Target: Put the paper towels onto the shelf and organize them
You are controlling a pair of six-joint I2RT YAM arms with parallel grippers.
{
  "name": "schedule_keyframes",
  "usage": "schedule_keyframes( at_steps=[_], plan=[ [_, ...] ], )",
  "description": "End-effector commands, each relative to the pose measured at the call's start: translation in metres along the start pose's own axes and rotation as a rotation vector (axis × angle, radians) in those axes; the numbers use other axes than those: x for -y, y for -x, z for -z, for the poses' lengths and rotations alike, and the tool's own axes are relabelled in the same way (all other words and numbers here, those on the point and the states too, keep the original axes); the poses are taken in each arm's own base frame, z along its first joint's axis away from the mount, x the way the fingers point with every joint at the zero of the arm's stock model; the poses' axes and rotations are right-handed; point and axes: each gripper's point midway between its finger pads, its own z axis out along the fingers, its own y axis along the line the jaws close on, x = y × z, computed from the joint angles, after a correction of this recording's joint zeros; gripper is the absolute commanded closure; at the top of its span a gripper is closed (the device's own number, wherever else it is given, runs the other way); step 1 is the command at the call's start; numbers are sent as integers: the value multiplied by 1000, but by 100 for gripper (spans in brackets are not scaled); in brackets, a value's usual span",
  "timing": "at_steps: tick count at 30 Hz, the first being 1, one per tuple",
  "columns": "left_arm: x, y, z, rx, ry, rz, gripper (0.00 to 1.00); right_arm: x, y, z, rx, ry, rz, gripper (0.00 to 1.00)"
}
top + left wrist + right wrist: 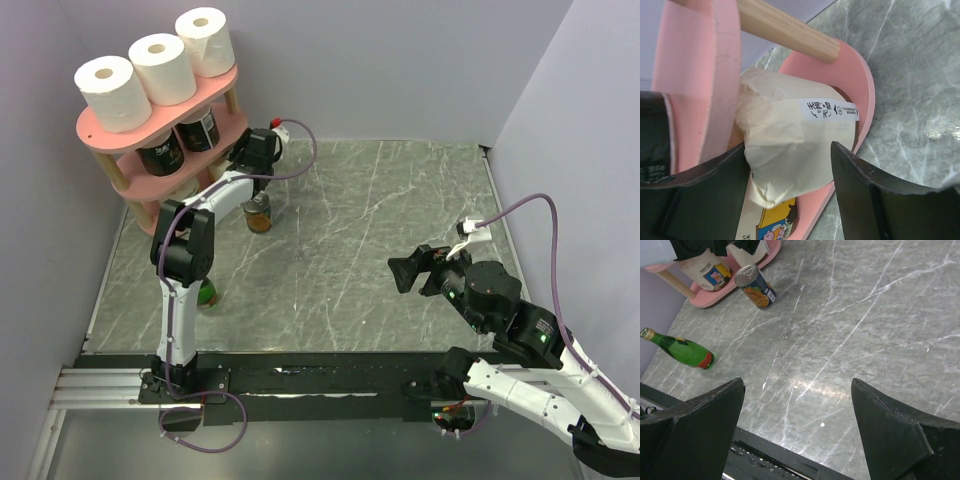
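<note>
Left end effector point(789, 150), partly open, sits low at the shelf point(97, 133) beneath the paper towels point(162, 68).

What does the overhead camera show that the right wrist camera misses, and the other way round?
Only overhead: three paper towels standing in a row on the top board of the shelf, with dark cans on the board below. Only right wrist: its own open fingers and the green bottle end to end, standing upright. Both: the pink shelf, the upright can and the marble table.

Three paper towels point(163, 68) top the shelf point(96, 136) (cans point(200, 128) beneath)
</note>
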Motion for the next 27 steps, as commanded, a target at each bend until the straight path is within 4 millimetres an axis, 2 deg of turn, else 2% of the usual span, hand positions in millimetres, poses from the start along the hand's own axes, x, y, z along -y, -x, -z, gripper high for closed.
schedule_keyframes(
  at_steps=[1, 7, 12, 13, 19, 22, 27],
  plan=[
    [-56, 43, 34, 99, 113, 76, 31, -9, 23, 2, 65, 27, -28, 6],
    [-59, 56, 48, 124, 113, 80, 31, -8, 23, 3, 65, 25, -26, 6],
    [-48, 61, 58, 142, 74, 66, 34, -9, 24, 4, 67, 26, -27, 6],
    [-45, 62, 59, 144, 62, 67, 38, -9, 24, 4, 68, 28, -26, 6],
    [-23, 45, 48, 105, 10, 48, 56, -7, 24, 6, 72, 25, -30, 6],
    [-12, 36, 40, 82, -7, 42, 60, -7, 25, 6, 75, 25, -32, 6],
    [-6, 19, 23, 40, 1, 34, 60, -7, 24, 5, 72, 23, -30, 6]
  ],
)
